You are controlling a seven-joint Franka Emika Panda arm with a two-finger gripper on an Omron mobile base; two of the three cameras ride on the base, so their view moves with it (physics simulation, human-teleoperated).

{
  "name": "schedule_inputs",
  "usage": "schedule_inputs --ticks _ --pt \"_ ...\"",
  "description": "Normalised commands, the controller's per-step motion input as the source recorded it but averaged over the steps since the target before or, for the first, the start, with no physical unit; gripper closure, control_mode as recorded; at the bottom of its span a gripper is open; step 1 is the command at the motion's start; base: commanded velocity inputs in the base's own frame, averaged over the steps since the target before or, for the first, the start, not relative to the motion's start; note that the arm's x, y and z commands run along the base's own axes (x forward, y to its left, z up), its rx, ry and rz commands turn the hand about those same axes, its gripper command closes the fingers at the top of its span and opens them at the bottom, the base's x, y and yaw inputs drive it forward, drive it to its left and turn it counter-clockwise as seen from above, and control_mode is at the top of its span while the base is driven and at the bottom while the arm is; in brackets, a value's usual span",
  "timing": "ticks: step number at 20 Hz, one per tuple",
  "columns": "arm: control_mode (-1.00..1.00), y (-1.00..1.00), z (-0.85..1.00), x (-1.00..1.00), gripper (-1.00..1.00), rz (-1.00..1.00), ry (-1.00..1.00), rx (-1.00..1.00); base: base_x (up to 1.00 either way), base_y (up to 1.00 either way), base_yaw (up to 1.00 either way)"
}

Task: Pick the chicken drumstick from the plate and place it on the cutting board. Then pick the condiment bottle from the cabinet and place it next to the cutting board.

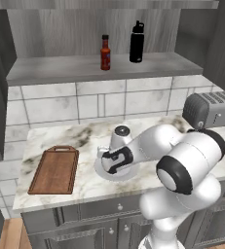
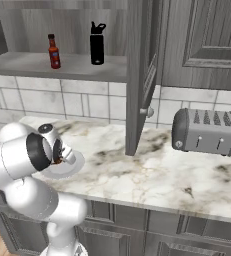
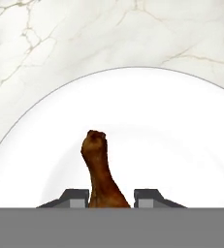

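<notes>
Pincer (image 3: 111, 196) grips chicken drumstick (image 3: 100, 167).

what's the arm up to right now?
The arm is bent low over the plate on the counter, its gripper down on the drumstick, with the jaws closed on either side of the meat. The drumstick is not yet on the cutting board, which sits to the left with nothing on it. The red bottle stands on the cabinet shelf beside a black bottle, untouched.
</notes>
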Motion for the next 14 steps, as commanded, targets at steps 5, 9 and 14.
schedule_inputs --ticks 5,9,14 --pt "-1.0 0.0 0.2 0.0 1.0 0.0 0.0 0.03 0.0 0.0 0.0" --pt "-1.0 0.01 0.17 0.0 1.0 0.0 0.0 0.0 0.0 0.0 0.0" --pt "-1.0 0.12 0.14 0.0 1.0 0.0 0.0 0.0 0.0 0.0 0.0"
